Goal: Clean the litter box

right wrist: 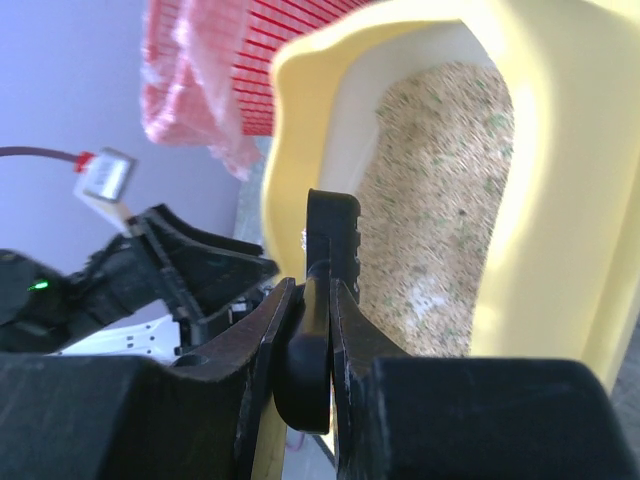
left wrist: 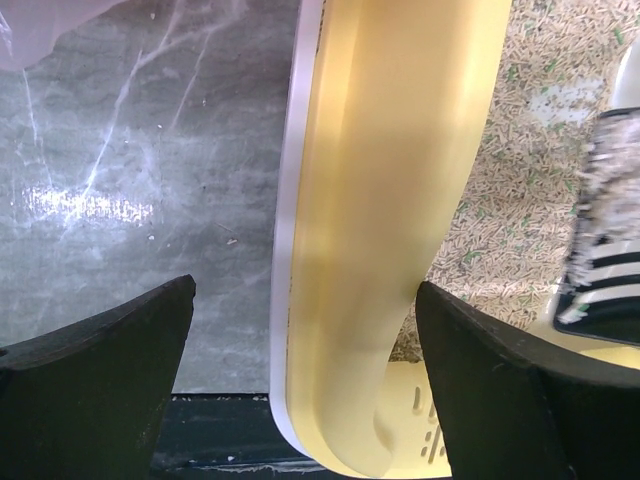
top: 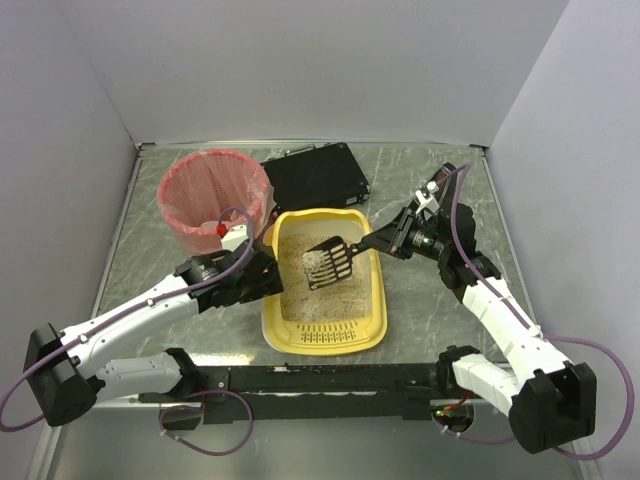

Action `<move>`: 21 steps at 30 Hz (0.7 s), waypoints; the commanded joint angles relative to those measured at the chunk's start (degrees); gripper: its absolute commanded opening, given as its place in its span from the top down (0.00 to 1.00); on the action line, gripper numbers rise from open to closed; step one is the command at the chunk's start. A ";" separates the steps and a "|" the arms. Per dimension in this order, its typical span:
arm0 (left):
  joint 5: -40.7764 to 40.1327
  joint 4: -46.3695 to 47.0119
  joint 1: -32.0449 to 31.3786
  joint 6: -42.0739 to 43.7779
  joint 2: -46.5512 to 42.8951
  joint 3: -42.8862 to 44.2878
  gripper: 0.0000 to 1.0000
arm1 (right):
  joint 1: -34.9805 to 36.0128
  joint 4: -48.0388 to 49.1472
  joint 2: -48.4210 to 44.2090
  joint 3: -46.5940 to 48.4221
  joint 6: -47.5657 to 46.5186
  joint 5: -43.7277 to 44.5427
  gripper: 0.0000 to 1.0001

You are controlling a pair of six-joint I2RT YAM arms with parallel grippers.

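Note:
The yellow litter box (top: 372, 300) lies mid-table, filled with beige litter (top: 300, 290). My right gripper (top: 380, 242) is shut on the handle of a black slotted scoop (top: 330, 262), whose head hangs over the litter with pale clumps on it. In the right wrist view the scoop handle (right wrist: 310, 340) is pinched between the fingers, with the litter box (right wrist: 560, 150) beyond. My left gripper (top: 268, 280) stands open astride the box's left rim. In the left wrist view that rim (left wrist: 390, 200) runs between the two fingers without being gripped, and the scoop (left wrist: 610, 240) shows at the right edge.
A pink-lined round bin (top: 213, 200) stands at the back left, close to the left arm. A flat black case (top: 317, 178) lies behind the litter box. A black rail (top: 320, 380) runs along the near edge between the arm bases. Walls close in the table's sides.

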 commanded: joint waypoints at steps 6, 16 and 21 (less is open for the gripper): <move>-1.44 -2.68 -0.18 -1.58 2.43 1.18 0.03 | -0.49 5.09 0.05 1.90 2.83 -2.63 1.00; 0.14 -4.44 -0.45 -3.87 -0.38 0.31 0.03 | -1.98 3.68 -1.19 0.57 3.09 -5.08 1.00; 0.93 -4.18 -0.54 -3.52 0.15 0.92 0.03 | -4.79 0.61 -4.87 -1.09 2.56 -4.66 1.00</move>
